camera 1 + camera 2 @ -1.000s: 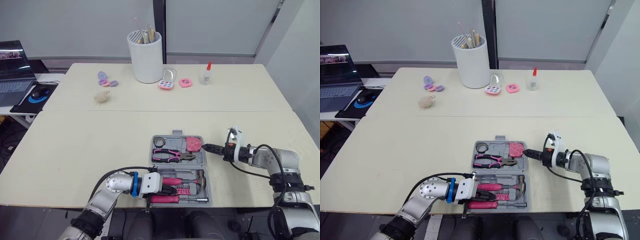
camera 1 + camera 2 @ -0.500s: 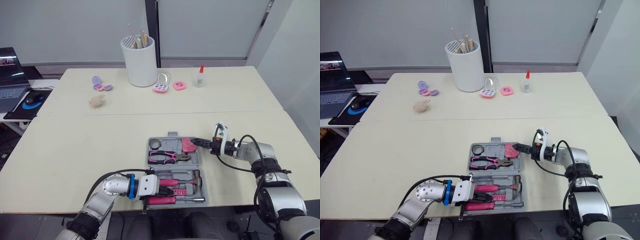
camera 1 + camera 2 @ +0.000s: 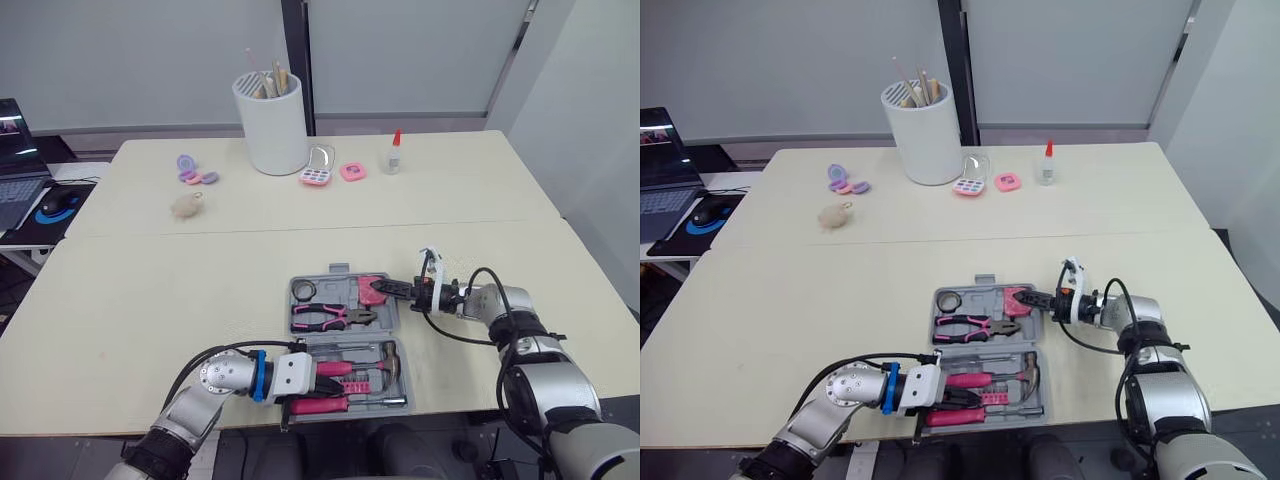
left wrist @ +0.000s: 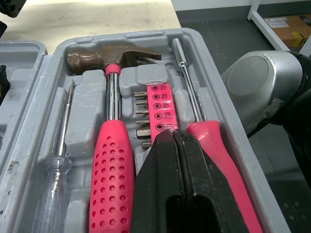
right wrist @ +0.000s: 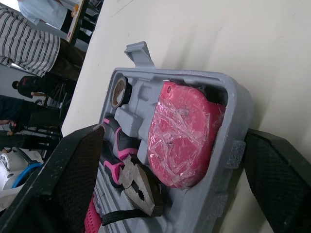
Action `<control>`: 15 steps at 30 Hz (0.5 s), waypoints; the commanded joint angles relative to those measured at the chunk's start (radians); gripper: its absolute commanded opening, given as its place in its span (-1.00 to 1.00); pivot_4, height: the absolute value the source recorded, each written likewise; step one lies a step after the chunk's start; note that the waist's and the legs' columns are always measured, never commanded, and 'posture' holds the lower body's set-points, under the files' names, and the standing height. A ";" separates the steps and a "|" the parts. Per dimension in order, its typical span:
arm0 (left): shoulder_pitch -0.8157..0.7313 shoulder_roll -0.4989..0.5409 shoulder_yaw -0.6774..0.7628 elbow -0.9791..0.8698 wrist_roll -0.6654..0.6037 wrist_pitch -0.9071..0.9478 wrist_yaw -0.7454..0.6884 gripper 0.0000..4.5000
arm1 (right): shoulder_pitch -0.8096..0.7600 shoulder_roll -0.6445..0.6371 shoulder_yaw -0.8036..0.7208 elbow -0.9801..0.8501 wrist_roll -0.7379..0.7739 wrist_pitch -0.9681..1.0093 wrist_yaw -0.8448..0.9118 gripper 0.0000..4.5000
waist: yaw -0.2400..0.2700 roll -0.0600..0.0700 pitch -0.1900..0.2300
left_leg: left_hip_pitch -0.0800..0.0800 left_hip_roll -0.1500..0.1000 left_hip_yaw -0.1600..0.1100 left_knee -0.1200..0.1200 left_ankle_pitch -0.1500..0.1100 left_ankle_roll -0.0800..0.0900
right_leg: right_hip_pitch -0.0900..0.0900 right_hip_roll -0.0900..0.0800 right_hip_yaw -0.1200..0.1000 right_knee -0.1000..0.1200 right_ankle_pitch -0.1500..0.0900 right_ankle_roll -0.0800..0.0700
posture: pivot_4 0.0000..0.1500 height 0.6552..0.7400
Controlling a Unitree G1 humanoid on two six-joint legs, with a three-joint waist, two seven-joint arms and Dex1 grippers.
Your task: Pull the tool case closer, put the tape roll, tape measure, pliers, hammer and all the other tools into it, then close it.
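**Grey moulded tool case [image 3: 333,291], open, lower centre**

Lies on cream desk [image 3: 150,300]. Cradles hammer [image 4: 111,131] left-to-right, steel head rightward, dimpled pink grip. Left gripper [image 4: 176,141] jaws pressed together just above; right gripper [image 3: 396,289] jaws wide astride its rim.

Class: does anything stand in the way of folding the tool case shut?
Yes: the shut left claw lies in the tool case, between the hammer and the pink screwdriver, likely blocking the fold.
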 commanded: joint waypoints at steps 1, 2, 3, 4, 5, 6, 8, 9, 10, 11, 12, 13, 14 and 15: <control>0.026 0.024 -0.032 0.029 0.048 0.030 -0.009 -1.00 | -0.019 -0.004 -0.011 -0.043 0.022 0.015 0.058 0.99 | 0.000 0.000 0.000 | 0.000 0.000 0.000 0.000 0.000 0.000 | 0.000 0.000 0.000 0.000 0.000 0.000 | 1.00 1.00; 0.026 0.024 -0.032 0.029 0.049 0.030 -0.008 -1.00 | -0.018 -0.008 -0.011 -0.054 0.022 0.015 0.061 0.99 | 0.000 0.000 0.000 | -0.001 0.000 0.000 0.000 0.000 0.000 | 0.000 0.000 0.000 -0.001 0.000 0.000 | 1.00 1.00; 0.026 0.024 -0.033 0.028 0.049 0.029 -0.007 -1.00 | -0.017 -0.011 -0.010 -0.066 0.020 0.013 0.062 0.99 | 0.000 0.000 0.000 | -0.002 0.000 0.001 0.000 0.000 0.000 | -0.001 0.000 0.000 -0.001 0.000 0.000 | 1.00 1.00; 0.026 0.025 -0.033 0.028 0.049 0.028 -0.007 -1.00 | -0.018 -0.015 -0.016 -0.081 0.027 0.025 0.066 0.99 | 0.001 0.000 0.000 | -0.002 0.000 0.001 0.000 0.000 0.000 | -0.002 0.000 0.000 -0.001 0.000 0.000 | 1.00 1.00; 0.026 0.025 -0.033 0.027 0.050 0.027 -0.006 -1.00 | -0.017 -0.023 -0.018 -0.109 0.037 0.045 0.075 0.99 | 0.001 0.000 0.000 | -0.003 0.000 0.001 0.000 0.000 0.000 | -0.002 0.000 0.001 -0.001 0.000 0.000 | 1.00 1.00; 0.025 0.025 -0.033 0.028 0.051 0.026 -0.006 -1.00 | -0.015 -0.029 -0.020 -0.137 0.048 0.067 0.083 0.99 | 0.001 0.001 0.000 | -0.004 0.000 0.001 0.000 0.000 0.000 | -0.004 0.000 0.001 -0.001 0.000 0.000 | 1.00 1.00; 0.024 0.025 -0.034 0.028 0.053 0.024 -0.004 -1.00 | -0.006 -0.039 -0.021 -0.192 0.064 0.106 0.094 0.99 | 0.002 0.001 0.000 | -0.006 0.000 0.001 0.000 0.000 0.000 | -0.005 0.000 0.001 0.000 0.000 0.000 | 1.00 1.00; 0.022 0.025 -0.034 0.032 0.054 0.022 -0.004 -1.00 | 0.000 -0.043 -0.021 -0.217 0.071 0.122 0.096 0.99 | 0.002 0.001 0.000 | -0.006 0.000 0.001 0.000 0.000 0.000 | -0.006 0.000 0.000 0.000 0.000 0.000 | 1.00 1.00; 0.021 0.025 -0.034 0.034 0.055 0.021 -0.003 -1.00 | 0.006 -0.046 -0.021 -0.242 0.078 0.137 0.095 0.99 | 0.002 0.001 0.000 | -0.006 0.000 0.001 0.000 0.000 0.000 | -0.006 0.000 0.000 -0.001 0.000 0.000 | 1.00 1.00; 0.019 0.025 -0.035 0.036 0.056 0.019 -0.003 -1.00 | 0.013 -0.049 -0.022 -0.267 0.084 0.149 0.089 0.99 | 0.002 0.001 0.000 | -0.006 0.000 0.000 0.000 0.000 0.000 | -0.006 0.000 0.000 -0.001 0.000 0.000 | 1.00 1.00; 0.017 0.025 -0.035 0.038 0.056 0.018 -0.003 -1.00 | 0.018 -0.050 -0.023 -0.287 0.088 0.158 0.082 0.99 | 0.003 0.001 0.000 | -0.006 0.000 0.000 0.000 0.000 0.000 | -0.006 0.000 0.000 -0.001 0.000 0.000 | 1.00 1.00; 0.016 0.024 -0.035 0.040 0.056 0.017 -0.002 -1.00 | 0.026 -0.051 -0.024 -0.310 0.093 0.166 0.075 0.99 | 0.004 0.001 0.000 | -0.006 0.000 0.000 0.000 0.000 0.000 | -0.006 0.000 0.000 -0.001 0.000 0.000 | 1.00 1.00; 0.015 0.024 -0.035 0.040 0.057 0.016 -0.001 -1.00 | 0.037 -0.053 -0.027 -0.340 0.102 0.180 0.068 0.99 | 0.004 0.001 0.000 | -0.006 0.000 0.000 0.000 0.000 0.000 | -0.006 0.000 0.000 -0.001 0.000 0.000 | 1.00 1.00; 0.014 0.024 -0.036 0.039 0.057 0.016 -0.001 -1.00 | 0.046 -0.054 -0.031 -0.369 0.112 0.197 0.061 0.99 | 0.004 0.001 0.000 | -0.007 0.000 0.000 0.000 0.000 0.000 | -0.006 0.000 0.000 -0.001 0.000 0.000 | 1.00 1.00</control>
